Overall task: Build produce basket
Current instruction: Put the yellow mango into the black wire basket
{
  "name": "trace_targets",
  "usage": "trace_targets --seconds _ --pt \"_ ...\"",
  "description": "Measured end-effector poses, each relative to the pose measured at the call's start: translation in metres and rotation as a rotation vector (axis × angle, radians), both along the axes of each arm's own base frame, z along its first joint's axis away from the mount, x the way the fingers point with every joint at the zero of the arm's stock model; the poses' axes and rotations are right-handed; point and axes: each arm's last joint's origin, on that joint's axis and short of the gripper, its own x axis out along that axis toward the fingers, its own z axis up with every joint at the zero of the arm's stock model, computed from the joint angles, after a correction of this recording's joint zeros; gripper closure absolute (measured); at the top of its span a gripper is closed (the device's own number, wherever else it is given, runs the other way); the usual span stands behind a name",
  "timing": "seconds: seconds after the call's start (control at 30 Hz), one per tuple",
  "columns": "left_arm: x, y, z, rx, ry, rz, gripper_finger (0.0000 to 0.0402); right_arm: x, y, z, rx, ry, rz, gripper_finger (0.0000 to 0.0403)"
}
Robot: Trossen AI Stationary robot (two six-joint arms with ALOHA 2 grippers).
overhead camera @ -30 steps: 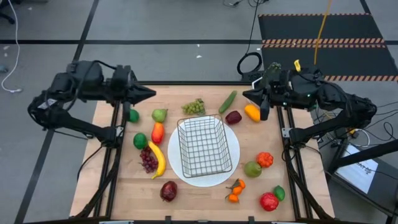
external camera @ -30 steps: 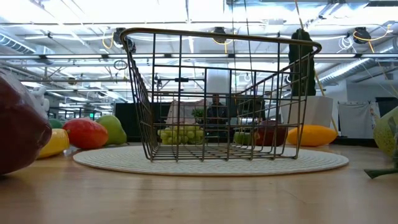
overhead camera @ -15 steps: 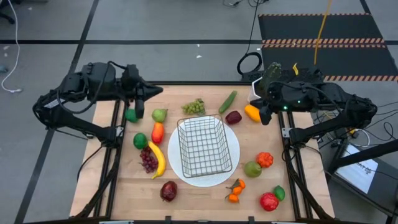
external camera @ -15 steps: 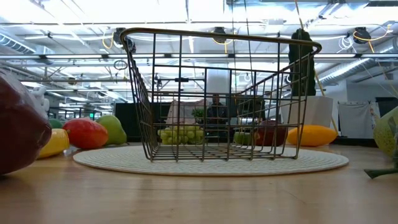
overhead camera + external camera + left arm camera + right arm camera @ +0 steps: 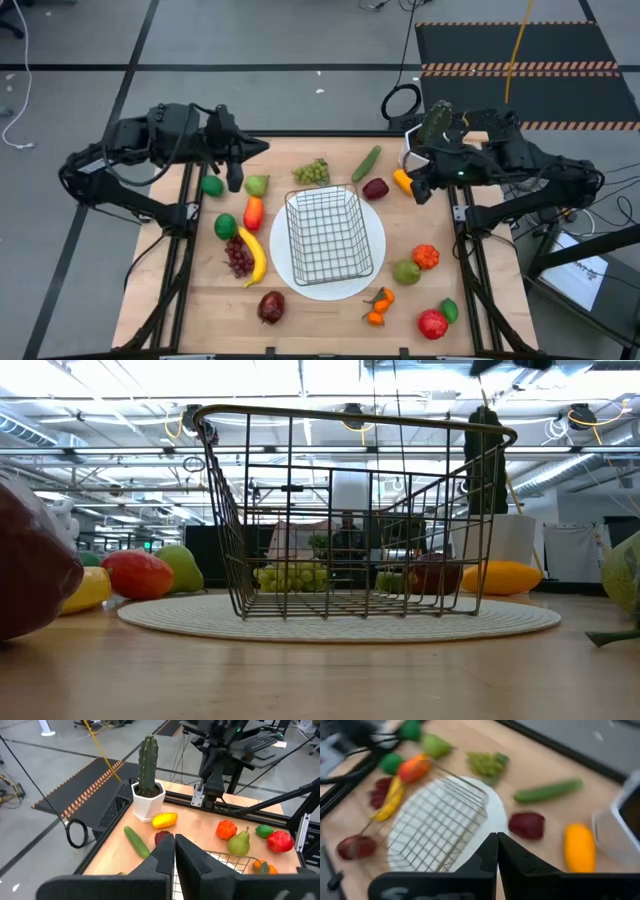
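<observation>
Wire basket [image 5: 326,236] is sitting empty on the round white plate [image 5: 374,262] at the middle of the wooden table [image 5: 320,312]. Toy fruit and vegetables are lying loose around the plate, none inside the basket.

Left of plate: banana [image 5: 253,256] touching purple grapes [image 5: 238,260], a lime [image 5: 226,226], a pear [image 5: 257,185], another lime [image 5: 212,185], a dark red apple [image 5: 271,306] nearer the front edge.

Far side: green grapes [image 5: 312,172], cucumber [image 5: 366,163], a dark red apple [image 5: 375,188] just beside the plate's rim, an orange pepper [image 5: 404,181].

Right of plate: an orange-red tomato [image 5: 426,256], a green pear [image 5: 406,271], tangerines [image 5: 378,306], a red apple [image 5: 432,323] with a lime [image 5: 449,309] beside it.

Left gripper [image 5: 237,180] is hovering over the far left corner, near the pear and lime; its fingers [image 5: 187,857] are pressed together, holding nothing.

Right gripper [image 5: 421,187] is hanging over the far right corner, close to the orange pepper; fingers [image 5: 507,857] likewise pinched together, nothing between them.

A potted cactus [image 5: 148,779] is standing at the far right corner.
</observation>
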Motion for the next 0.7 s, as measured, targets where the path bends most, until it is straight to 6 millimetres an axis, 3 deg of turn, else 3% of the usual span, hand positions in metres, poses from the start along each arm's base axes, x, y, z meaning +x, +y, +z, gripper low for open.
trace_targets --seconds 0.33,0.7 --pt "0.02 -0.002 -0.01 -0.07 0.037 0.014 0.0385 0.003 -0.022 -0.074 0.25 0.23 -0.127 0.0345" --pt "0.04 -0.004 -0.02 -0.112 0.063 0.024 0.0385 -0.013 -0.043 -0.151 0.325 0.448 -0.208 0.0224"
